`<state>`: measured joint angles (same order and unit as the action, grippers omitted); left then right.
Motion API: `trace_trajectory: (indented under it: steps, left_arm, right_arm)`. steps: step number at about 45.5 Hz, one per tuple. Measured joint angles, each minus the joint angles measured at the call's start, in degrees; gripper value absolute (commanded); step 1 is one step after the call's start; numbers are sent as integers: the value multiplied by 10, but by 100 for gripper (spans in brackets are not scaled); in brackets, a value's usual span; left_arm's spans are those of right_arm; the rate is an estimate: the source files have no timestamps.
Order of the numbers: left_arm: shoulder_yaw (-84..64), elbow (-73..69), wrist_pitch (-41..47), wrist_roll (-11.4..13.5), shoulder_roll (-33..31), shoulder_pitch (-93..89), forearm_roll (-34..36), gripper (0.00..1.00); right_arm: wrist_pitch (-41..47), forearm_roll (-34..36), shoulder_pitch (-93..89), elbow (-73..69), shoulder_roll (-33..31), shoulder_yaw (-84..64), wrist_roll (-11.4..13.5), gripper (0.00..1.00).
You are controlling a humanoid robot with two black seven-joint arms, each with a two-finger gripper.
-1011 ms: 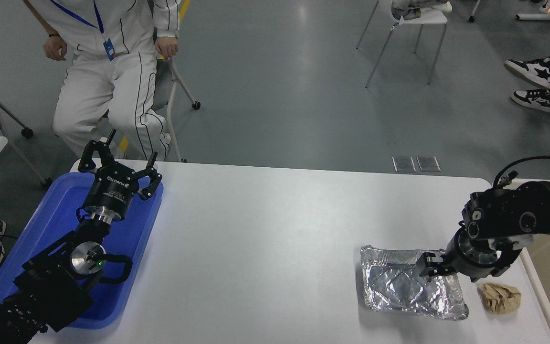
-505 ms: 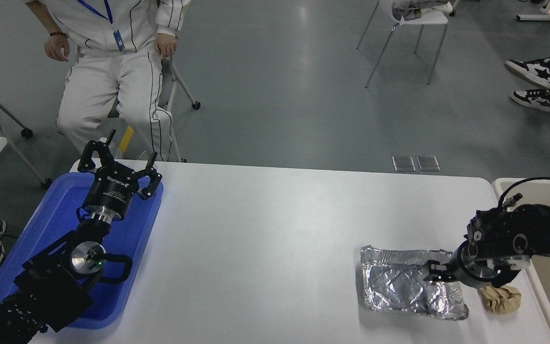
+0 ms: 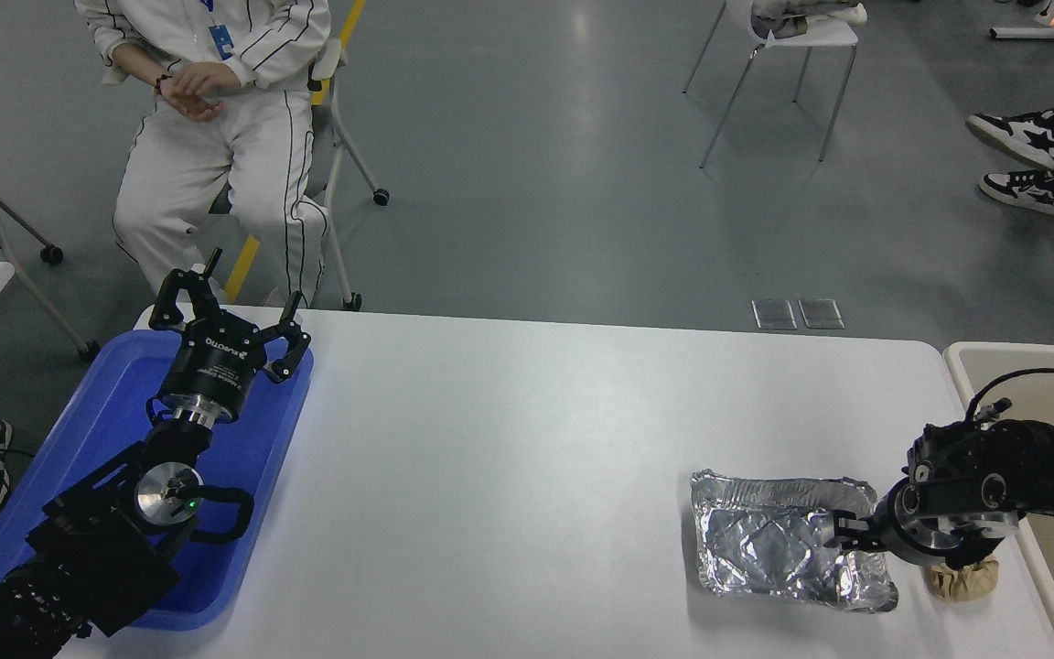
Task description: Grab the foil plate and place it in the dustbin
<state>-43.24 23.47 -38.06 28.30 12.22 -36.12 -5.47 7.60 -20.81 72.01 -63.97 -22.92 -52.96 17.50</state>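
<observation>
Foil plate (image 3: 779,547) under low, leftward-pointing right tool (image 3: 847,533).

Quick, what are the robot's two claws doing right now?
Left gripper: open, holding nothing, parked over the blue tray.
Right gripper: at the foil plate; cannot tell.

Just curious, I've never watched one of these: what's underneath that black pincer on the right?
Under the right pincer lies the foil plate, its right edge covered by the fingers. A crumpled brown paper ball peeks out beneath the wrist, partly hidden. Whether the fingers grip the plate cannot be seen.
</observation>
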Motion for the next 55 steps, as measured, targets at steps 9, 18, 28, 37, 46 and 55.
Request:
trace_trajectory:
  steps: [9, 18, 28, 37, 46, 55]
  left_arm:
    - [0, 0, 0, 0, 0, 0, 0, 100]
    - [0, 0, 0, 0, 0, 0, 0, 100]
    - [0, 0, 0, 0, 0, 0, 0, 100]
    - [0, 0, 0, 0, 0, 0, 0, 100]
    - [0, 0, 0, 0, 0, 0, 0, 100]
    - [0, 0, 0, 0, 0, 0, 0, 100]
  right_arm:
    - [-5, 2, -6, 2, 1, 7, 0, 77]
    - [-12, 4, -15, 2, 3, 15, 0, 64]
    - [-15, 8, -24, 2, 5, 18, 0, 15]
    - [-15, 34, -28, -2, 5, 20, 1, 0]
    - [-12, 77, -28, -6, 6, 20, 1, 0]
    - [-11, 94, -21, -14, 3, 21, 0, 0]
